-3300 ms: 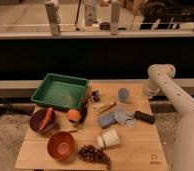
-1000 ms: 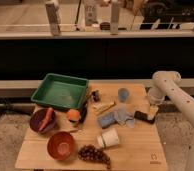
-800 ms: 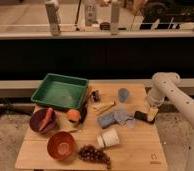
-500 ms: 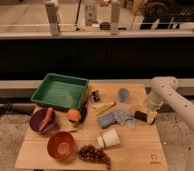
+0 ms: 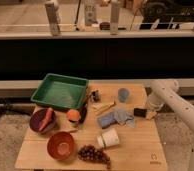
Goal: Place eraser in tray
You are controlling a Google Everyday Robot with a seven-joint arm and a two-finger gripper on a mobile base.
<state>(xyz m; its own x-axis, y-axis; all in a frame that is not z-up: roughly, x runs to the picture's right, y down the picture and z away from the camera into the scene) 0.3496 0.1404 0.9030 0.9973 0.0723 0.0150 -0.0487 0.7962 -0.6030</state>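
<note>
Nearest the front edge of the surface (image 5: 135, 147) lie the grapes (image 5: 94, 154), an orange bowl (image 5: 61, 145) and a tipped white cup (image 5: 109, 138); none of them concerns me. A little farther in, the blue cloth (image 5: 115, 118) sits mid-surface, and just to its right is the eraser (image 5: 140, 112), a small dark block lying flat near the right edge.

My pincer (image 5: 150, 113) is down at surface level, right against the eraser's outer end. Whether it is apart or already clamped on the block, I cannot tell.

I judge this to be the grasping step: the eraser is not lifted and sits well apart from the tray (image 5: 60, 92). Next I need a firm hold on the block, a lift clear of the cloth, and a carry leftward and back across the clutter.

My arm (image 5: 162, 92) comes in from the right, bends sharply at a white elbow above the eraser, and drops steeply to the pincer.

Farthest back, at the left, the green tray waits with nothing in it.
</note>
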